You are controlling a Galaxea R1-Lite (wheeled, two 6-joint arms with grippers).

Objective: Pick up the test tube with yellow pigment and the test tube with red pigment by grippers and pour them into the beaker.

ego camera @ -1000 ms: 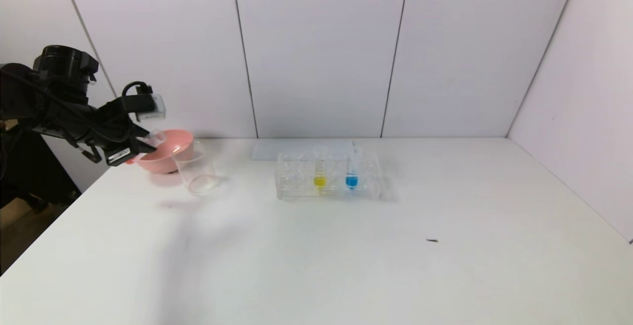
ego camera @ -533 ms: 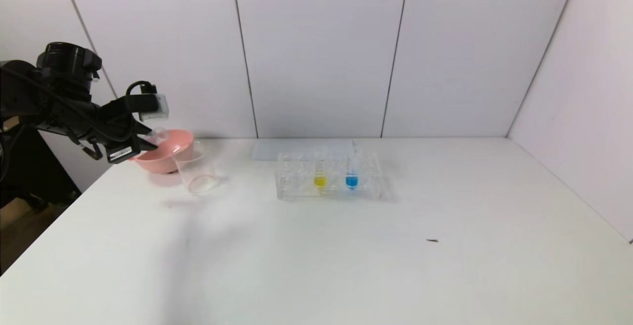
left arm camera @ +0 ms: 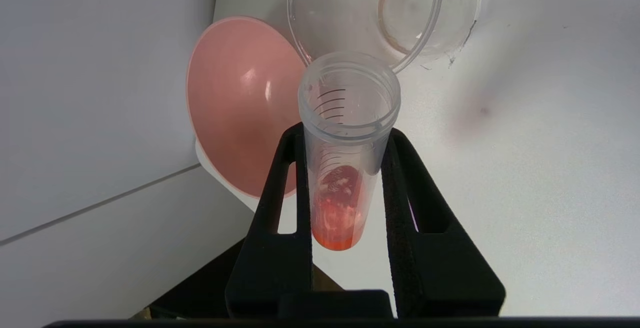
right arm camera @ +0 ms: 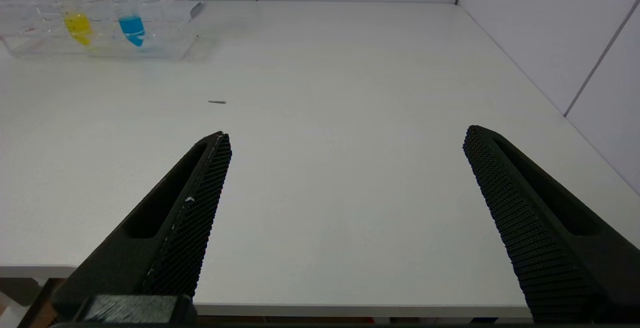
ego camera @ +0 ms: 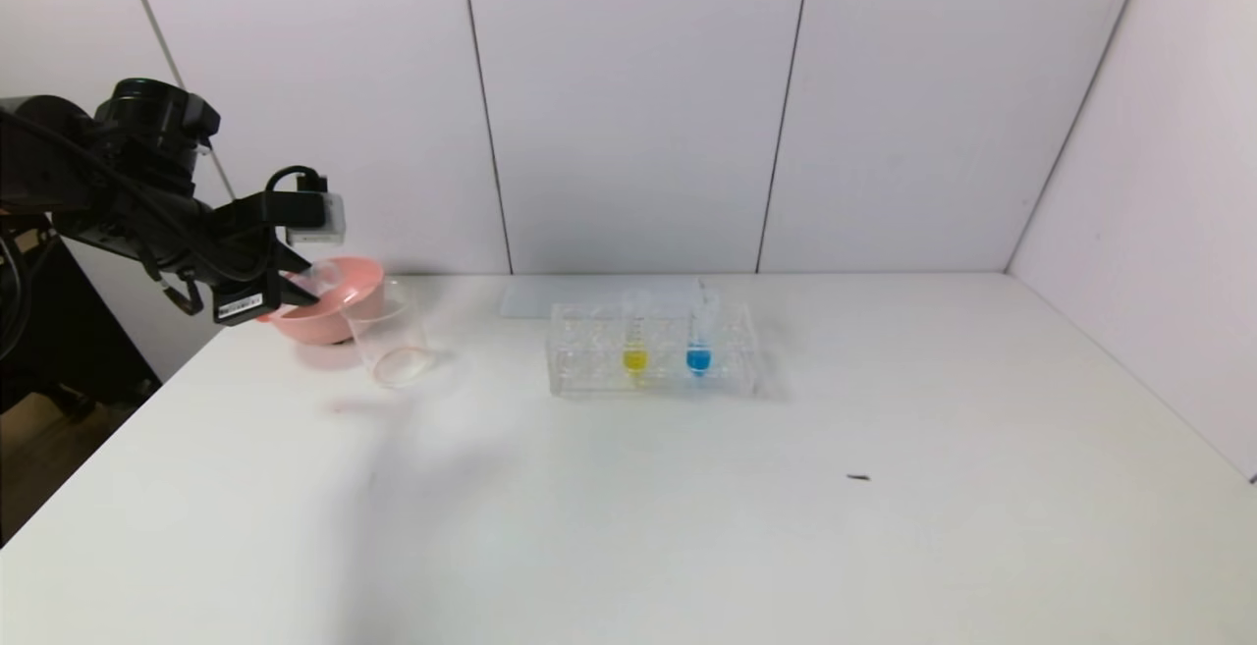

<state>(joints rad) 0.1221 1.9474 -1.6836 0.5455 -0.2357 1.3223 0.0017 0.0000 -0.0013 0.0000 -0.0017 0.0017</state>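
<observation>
My left gripper (ego camera: 298, 287) is shut on the test tube with red pigment (left arm camera: 345, 163), raised at the table's far left over the pink bowl (ego camera: 346, 301). The tube lies tilted, its open mouth pointing toward the beaker (ego camera: 391, 341), and red-orange liquid sits in its rounded tip. In the left wrist view the beaker (left arm camera: 390, 13) lies just beyond the tube's mouth, with a faint reddish ring at its bottom. The test tube with yellow pigment (ego camera: 635, 343) stands upright in the clear rack (ego camera: 589, 360). My right gripper (right arm camera: 345, 136) hangs open and empty over the table's near edge.
A tube with blue liquid (ego camera: 698, 343) stands beside the yellow one in the rack. A small dark speck (ego camera: 858, 477) lies on the white table (ego camera: 687, 527). White wall panels close the back and the right side.
My left gripper has moved a little to the right, toward the beaker, carrying the red tube with it. Nothing else has moved.
</observation>
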